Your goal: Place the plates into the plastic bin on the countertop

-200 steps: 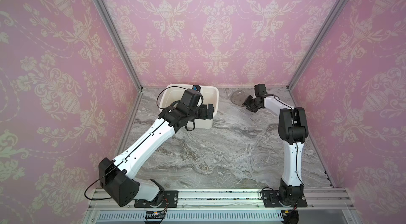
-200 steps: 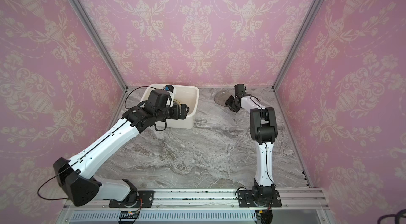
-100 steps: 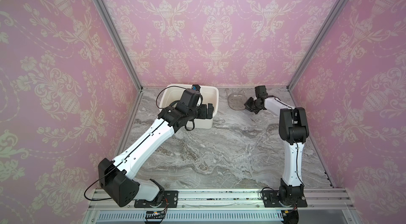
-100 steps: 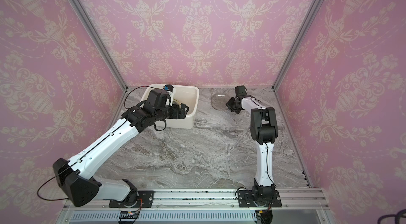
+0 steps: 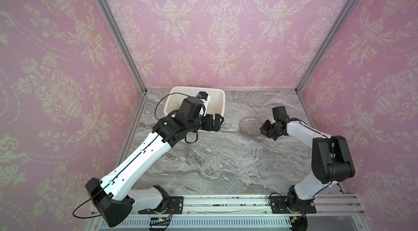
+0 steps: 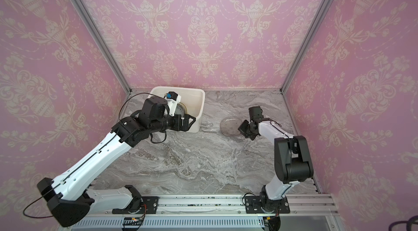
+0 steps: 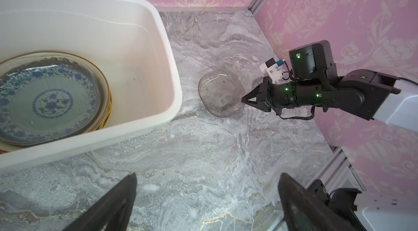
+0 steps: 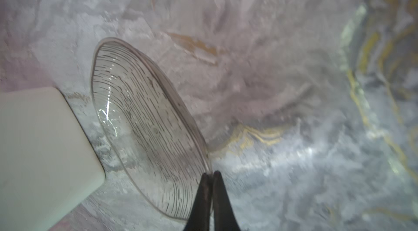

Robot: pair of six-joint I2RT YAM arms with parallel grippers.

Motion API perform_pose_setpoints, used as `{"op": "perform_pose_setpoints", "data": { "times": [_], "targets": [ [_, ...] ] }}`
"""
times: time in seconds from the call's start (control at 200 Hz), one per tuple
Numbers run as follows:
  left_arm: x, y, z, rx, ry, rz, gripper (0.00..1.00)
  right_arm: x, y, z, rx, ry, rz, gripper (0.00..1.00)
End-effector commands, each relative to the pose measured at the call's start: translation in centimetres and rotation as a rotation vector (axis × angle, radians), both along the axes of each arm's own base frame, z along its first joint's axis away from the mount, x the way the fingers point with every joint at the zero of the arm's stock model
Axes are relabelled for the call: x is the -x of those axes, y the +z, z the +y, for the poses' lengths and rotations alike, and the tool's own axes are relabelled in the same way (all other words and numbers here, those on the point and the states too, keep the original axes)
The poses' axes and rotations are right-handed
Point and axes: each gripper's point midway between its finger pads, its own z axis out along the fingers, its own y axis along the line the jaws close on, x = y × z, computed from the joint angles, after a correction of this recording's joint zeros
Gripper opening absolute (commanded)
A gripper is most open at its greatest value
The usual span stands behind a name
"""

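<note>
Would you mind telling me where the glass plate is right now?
In both top views the glass plate is just above the countertop, right of centre, between the white bin and the right gripper, which is shut on its rim.

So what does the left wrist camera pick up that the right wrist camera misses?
Only the left wrist view shows the plate stack inside the bin, with a blue-patterned plate on top. It also shows the left fingers spread wide and the right arm from outside. Only the right wrist view shows the ribbed lines on the glass plate up close, with the right fingers pinched shut on its rim. Both show that plate, the bin's outer wall and the countertop.
</note>
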Motion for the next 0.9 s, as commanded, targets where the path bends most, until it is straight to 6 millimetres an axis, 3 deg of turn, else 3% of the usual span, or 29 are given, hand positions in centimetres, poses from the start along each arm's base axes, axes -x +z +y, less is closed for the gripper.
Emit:
{"op": "perform_pose_setpoints", "data": {
  "times": [0.0, 0.185, 0.39, 0.655, 0.896],
  "targets": [
    [2.7, -2.2, -0.9, 0.075, 0.003, 0.16, 0.99, 3.8, 0.8, 0.7, -0.003, -0.009, 0.008, 0.0],
    [5.0, -3.5, -3.4, 0.202, -0.001, 0.261, 0.97, 9.1, 1.4, 2.3, -0.008, -0.001, 0.008, 0.0],
    [6.4, -6.7, -3.1, 0.193, 0.05, 0.386, 0.95, 12.9, 0.9, 2.3, -0.037, -0.045, -0.019, 0.0],
    [7.0, -9.1, -2.6, 0.187, 0.096, 0.462, 0.93, 15.5, -1.3, 2.8, -0.05, -0.01, 0.019, 0.01],
    [7.1, -10.3, -2.8, 0.175, 0.096, 0.49, 0.92, 16.4, -3.1, 3.7, -0.063, 0.022, 0.056, 0.05]
  ]
}}
